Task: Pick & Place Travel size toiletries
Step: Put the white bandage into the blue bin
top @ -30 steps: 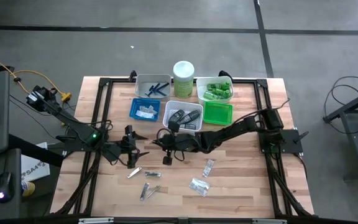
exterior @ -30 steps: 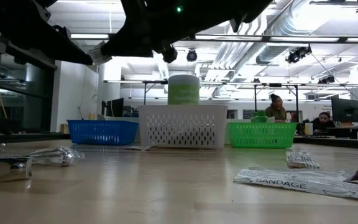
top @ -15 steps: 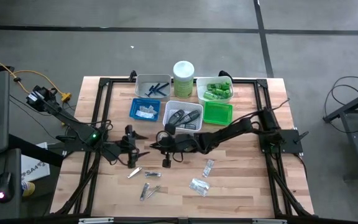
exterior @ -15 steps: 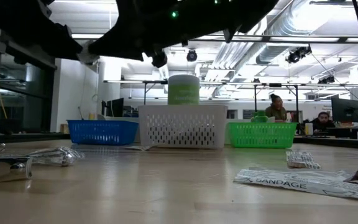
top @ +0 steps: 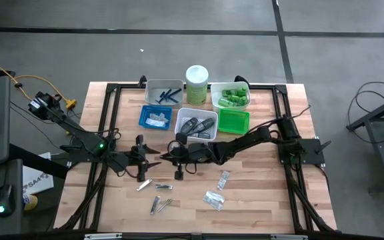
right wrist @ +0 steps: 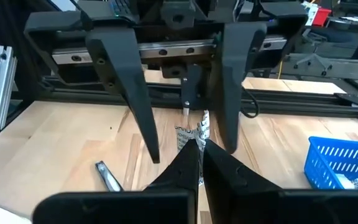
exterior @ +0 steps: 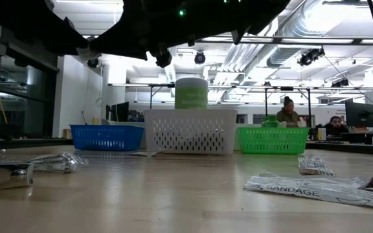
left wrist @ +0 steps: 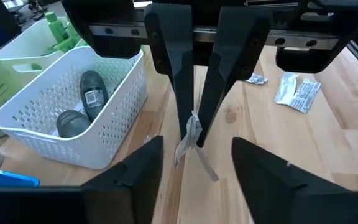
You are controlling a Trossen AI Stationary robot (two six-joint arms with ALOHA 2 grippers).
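A crumpled clear packet (left wrist: 190,134) hangs in the air over the table's middle left, with my right gripper (right wrist: 202,146) shut on it. My left gripper (top: 152,157) faces it from the table's left. It is open, and its two fingers (right wrist: 143,118) stand on either side of the packet without touching it. More toiletries lie on the near half of the table: two clear packets (top: 223,179) (top: 213,199) and silver clippers (top: 144,185) (top: 160,203). Dark grey oval cases (left wrist: 92,93) lie in the white basket (top: 196,127). My right gripper pinches the packet's upper part (right wrist: 194,135) between its two fingertips. The fingers come nearly level from the table's right side. The packet is lifted clear of the table, and its crumpled lower end (left wrist: 205,167) hangs below the fingers.
Trays stand along the far side: a grey one with blue razors (top: 164,93), a blue one with packets (top: 155,118), a white one with green tubes (top: 231,97) and a green one (top: 233,121). A tall pale-green canister (top: 197,80) stands among them. Bare wood lies toward the near edge.
My left gripper's fingers have drawn closer together around the packet but still stand apart. My right gripper has tipped slightly upward while staying in place, and it still holds the packet clear of the table.
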